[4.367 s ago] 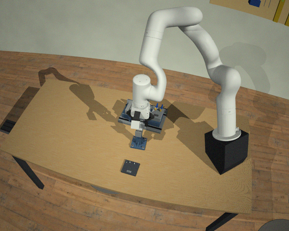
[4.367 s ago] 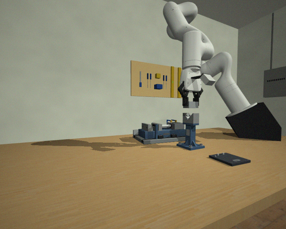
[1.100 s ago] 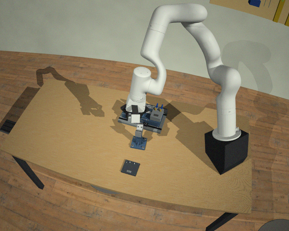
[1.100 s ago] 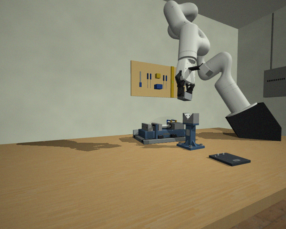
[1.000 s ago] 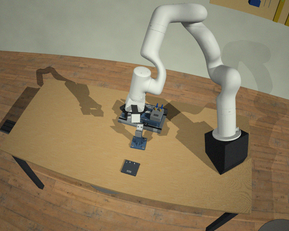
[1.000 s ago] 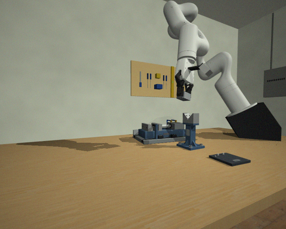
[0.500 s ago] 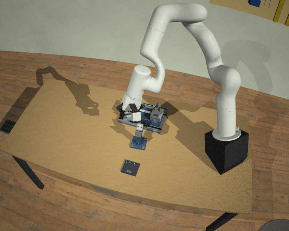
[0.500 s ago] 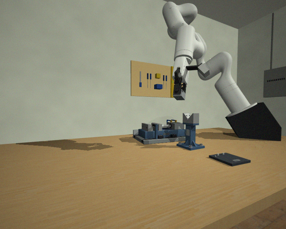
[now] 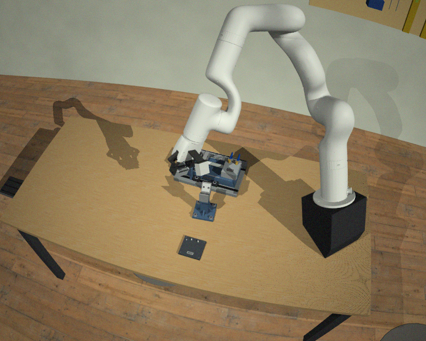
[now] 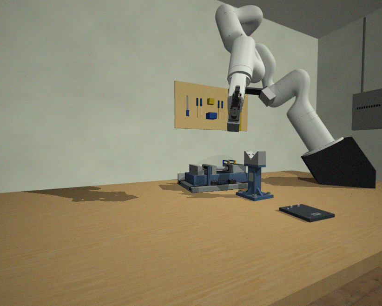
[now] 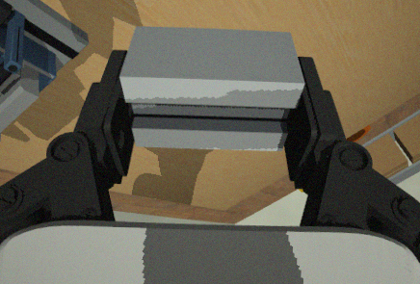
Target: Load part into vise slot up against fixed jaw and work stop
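My gripper [image 11: 211, 80] is shut on the part [image 11: 211, 90], a grey block with a slot along the side that faces the wrist camera. It holds the part high in the air above the vise [image 10: 214, 177], as the side view shows, with the part [image 10: 233, 125] hanging at the fingertips. In the overhead view the gripper [image 9: 185, 165] and the part overlap the left end of the vise [image 9: 209, 172]. The dark infeed plate [image 9: 192, 247] lies bare near the table's front, also seen in the side view [image 10: 306, 212].
The blue V-block stand [image 9: 205, 205] is fixed in front of the vise, also in the side view [image 10: 254, 177]. The arm's black base [image 9: 334, 222] stands at the right. A pegboard with tools [image 10: 204, 107] hangs on the back wall.
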Controlling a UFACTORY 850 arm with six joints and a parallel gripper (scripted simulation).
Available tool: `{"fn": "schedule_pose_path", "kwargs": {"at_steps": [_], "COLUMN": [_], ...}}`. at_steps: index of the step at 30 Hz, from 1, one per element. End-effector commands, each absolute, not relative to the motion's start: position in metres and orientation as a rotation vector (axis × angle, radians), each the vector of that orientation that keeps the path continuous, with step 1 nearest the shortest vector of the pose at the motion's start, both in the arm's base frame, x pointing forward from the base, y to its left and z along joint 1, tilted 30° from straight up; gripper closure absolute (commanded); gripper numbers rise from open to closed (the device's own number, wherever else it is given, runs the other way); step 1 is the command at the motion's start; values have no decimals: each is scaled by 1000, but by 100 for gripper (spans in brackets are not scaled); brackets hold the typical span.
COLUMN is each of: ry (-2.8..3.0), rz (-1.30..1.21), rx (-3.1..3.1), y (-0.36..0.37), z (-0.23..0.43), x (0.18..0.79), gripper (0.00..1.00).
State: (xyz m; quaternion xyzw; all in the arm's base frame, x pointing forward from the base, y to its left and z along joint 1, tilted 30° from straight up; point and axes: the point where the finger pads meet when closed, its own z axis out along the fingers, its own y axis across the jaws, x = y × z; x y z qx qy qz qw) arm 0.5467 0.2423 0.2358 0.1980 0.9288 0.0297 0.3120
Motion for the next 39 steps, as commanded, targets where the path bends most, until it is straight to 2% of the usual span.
{"fn": "schedule_pose_path", "kwargs": {"at_steps": [1,39], "ry": [2470,2305], "rz": [87,-35], "rx": [330,-958], "y": [248,264], "z": [242,266], "x": [555,572], "gripper": [100,100]}}
